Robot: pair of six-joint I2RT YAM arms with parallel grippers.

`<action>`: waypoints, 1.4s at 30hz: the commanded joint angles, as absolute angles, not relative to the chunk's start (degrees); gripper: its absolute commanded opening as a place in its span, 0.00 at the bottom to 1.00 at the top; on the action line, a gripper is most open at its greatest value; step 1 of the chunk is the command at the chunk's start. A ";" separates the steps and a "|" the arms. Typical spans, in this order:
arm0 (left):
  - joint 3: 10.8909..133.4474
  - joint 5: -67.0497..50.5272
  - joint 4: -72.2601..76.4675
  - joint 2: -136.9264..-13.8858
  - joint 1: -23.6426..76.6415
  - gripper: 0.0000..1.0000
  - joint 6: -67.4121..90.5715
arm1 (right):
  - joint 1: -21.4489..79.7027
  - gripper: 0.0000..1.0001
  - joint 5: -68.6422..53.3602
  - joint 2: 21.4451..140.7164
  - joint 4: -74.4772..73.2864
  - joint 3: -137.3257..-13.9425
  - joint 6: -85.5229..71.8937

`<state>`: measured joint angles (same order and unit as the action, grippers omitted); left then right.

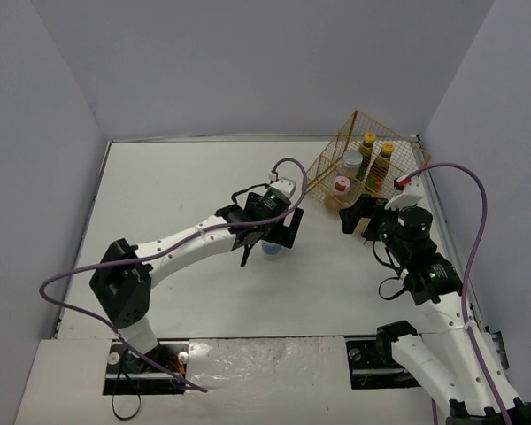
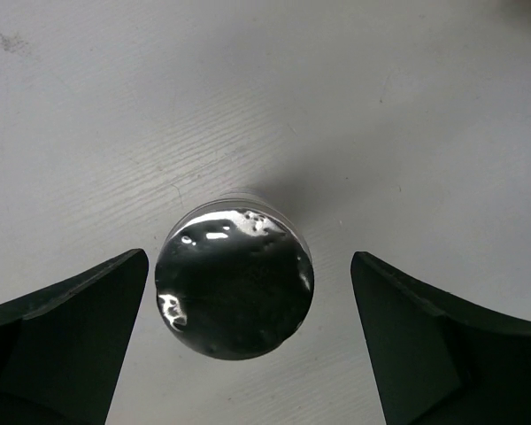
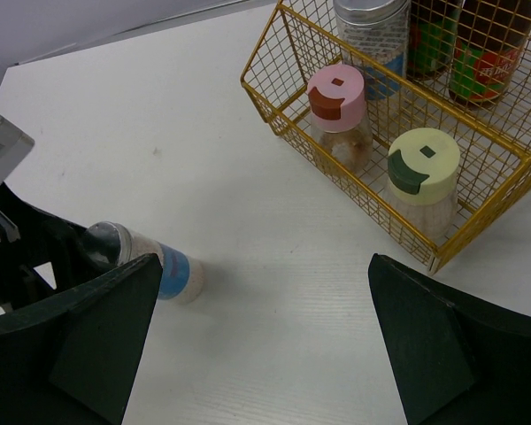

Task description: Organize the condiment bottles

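White grainy tabletop (image 2: 159, 106) carries a round mirror-lidded jar (image 2: 234, 282) between the spread left claw (image 2: 250, 261), right claw (image 3: 265, 261) spread too.

From above, the left gripper (image 1: 267, 246) covers nearly all of the loose jar (image 1: 272, 252); only a sliver of blue and white shows under it. In the left wrist view the lid (image 2: 234, 283) hides the jar's body, and both fingers (image 2: 62, 345) run off the bottom edge. In the right wrist view the top edge cuts the caps off the two sauce bottles (image 3: 478, 44), and the basket (image 3: 274, 97) wire breaks up their labels past reading. The right gripper (image 3: 265, 261) has its fingers cut off at the bottom too, one overlapping the loose jar.
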<state>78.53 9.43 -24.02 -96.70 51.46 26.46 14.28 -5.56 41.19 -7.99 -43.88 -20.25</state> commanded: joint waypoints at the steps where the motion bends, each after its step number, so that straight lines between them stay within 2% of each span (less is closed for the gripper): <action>1: 83.15 12.12 -23.74 -88.97 51.02 0.97 26.44 | 14.50 1.00 -5.86 42.13 -4.92 -45.33 -18.98; 8: 79.84 13.62 -24.17 -76.96 43.36 0.97 25.06 | 16.18 1.00 -7.23 46.03 -2.99 -45.53 -18.65; 21: 59.09 6.50 -26.01 -53.64 17.07 0.97 19.51 | 38.61 1.00 5.64 63.57 9.91 -47.37 -14.68; 30: 47.37 5.27 -23.56 -44.82 13.37 0.97 18.63 | 46.93 1.00 8.61 77.47 16.52 -51.37 -11.98; 39: 47.64 5.10 -23.56 -46.40 13.27 0.97 17.05 | 48.52 1.00 9.84 84.63 20.48 -53.17 -11.25; 42: 47.72 5.27 -23.82 -46.58 13.27 0.97 17.05 | 48.60 0.94 9.67 86.48 20.92 -53.35 -11.51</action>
<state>45.93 5.41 -26.94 -46.33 13.52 18.15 48.12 7.53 85.10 15.68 -50.52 -11.86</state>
